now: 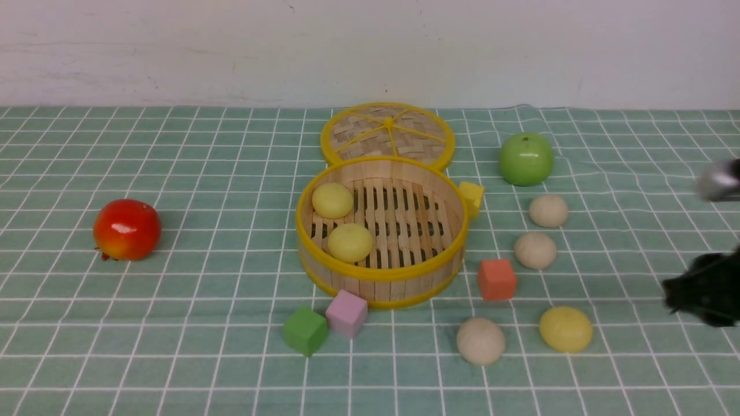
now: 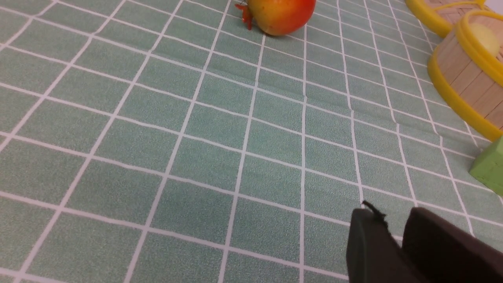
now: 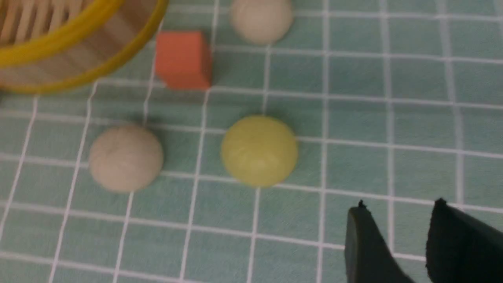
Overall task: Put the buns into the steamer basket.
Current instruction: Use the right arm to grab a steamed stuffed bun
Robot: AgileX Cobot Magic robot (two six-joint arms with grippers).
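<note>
The steamer basket (image 1: 381, 274) stands mid-table with two pale yellow buns (image 1: 332, 200) (image 1: 350, 242) on its slatted floor. To its right on the cloth lie three cream-beige buns (image 1: 548, 210) (image 1: 535, 250) (image 1: 480, 341) and one yellow bun (image 1: 566, 329). My right gripper (image 1: 669, 297) hovers at the right edge, open and empty. In the right wrist view its gripper (image 3: 399, 206) is a short way from the yellow bun (image 3: 259, 150), with a beige bun (image 3: 125, 158) beside that. My left gripper (image 2: 391, 212) is over bare cloth, its tips slightly apart with nothing between them; the basket wall (image 2: 463, 78) is off to one side.
The woven lid (image 1: 387, 134) lies behind the basket. A green apple (image 1: 526, 159) sits at the back right and a red fruit (image 1: 127, 229) at the left. Foam cubes lie around the basket: yellow (image 1: 472, 196), orange (image 1: 496, 279), pink (image 1: 346, 312), green (image 1: 304, 330).
</note>
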